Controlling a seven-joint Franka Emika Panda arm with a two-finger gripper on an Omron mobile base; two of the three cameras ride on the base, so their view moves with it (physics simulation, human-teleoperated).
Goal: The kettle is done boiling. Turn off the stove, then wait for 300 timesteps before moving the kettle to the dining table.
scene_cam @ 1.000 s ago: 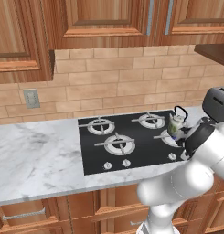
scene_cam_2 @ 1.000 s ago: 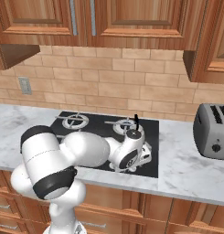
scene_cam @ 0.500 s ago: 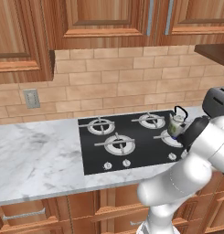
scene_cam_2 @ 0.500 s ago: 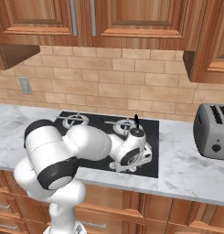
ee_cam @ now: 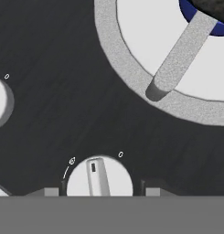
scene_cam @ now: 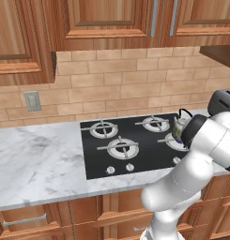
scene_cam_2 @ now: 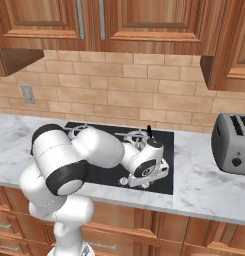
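Since the last shot the arm has folded in a bit more and the wrist sits lower over the front right corner of the stove [scene_cam: 95, 157]. Up close in the hand view, the gripper [ee_cam: 102, 192] is spread, one tip on each side of a round silver knob [ee_cam: 99, 176] with a sliver of gap each side, so it's straddling it, not squeezing. The knob has a raised bar with a small dark mark pointing roughly straight up. There's a tiny white "0" printed to its upper right, a little flame-ish symbol with a curved line to its upper left, and another "0" by the next knob [ee_cam: 0, 101] over. Just past that is a speckled grey burner ring [ee_cam: 131, 77] with a round grate arm across it. The cooktop is flat glossy black glass with four ringed burners. The kettle [scene_cam: 178, 129], squat and grey-green with a thin black wire handle, sits on the front right burner, half hidden behind the arm. White-grey marble counter [scene_cam: 36, 159] runs both sides, with a chunky toaster [scene_cam_2: 231, 142] off to the right. Behind is a tan brick backsplash [scene_cam: 111, 89] with a grey outlet plate [scene_cam: 32, 100], and reddish wood cabinets [scene_cam: 102, 18] above.
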